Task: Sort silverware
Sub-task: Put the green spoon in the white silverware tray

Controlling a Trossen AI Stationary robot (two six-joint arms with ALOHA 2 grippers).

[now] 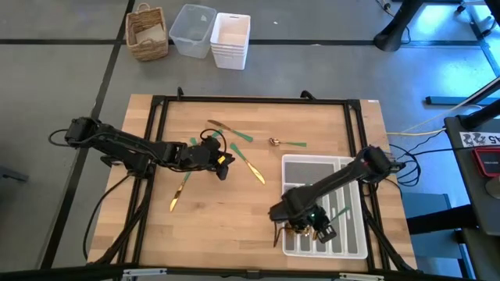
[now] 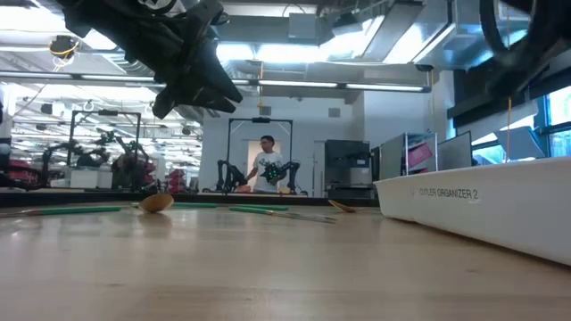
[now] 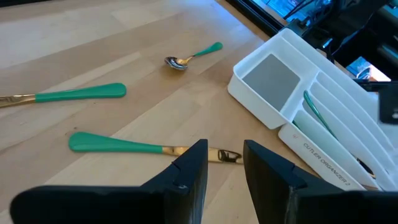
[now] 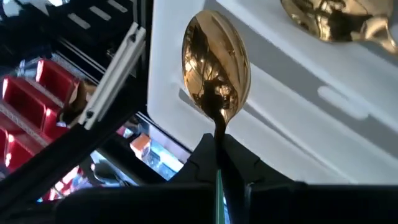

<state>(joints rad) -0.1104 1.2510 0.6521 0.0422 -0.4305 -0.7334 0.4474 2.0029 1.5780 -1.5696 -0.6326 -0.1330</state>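
The high camera looked straight down on the whole pale wooden table (image 1: 219, 226), with the white plastic compartmented cutlery tray (image 1: 297, 165) at lower right of frame. The low camera sat at tabletop height, facing across into the room, that tray (image 2: 482, 209) at right. Each wrist camera looked closely past its own dark fingers; the left one shared the tray (image 3: 261, 106).

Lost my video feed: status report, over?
Right gripper shut on gold-headed green-handled spoon over white cutlery tray. Left gripper open above table. Nothing blocking.
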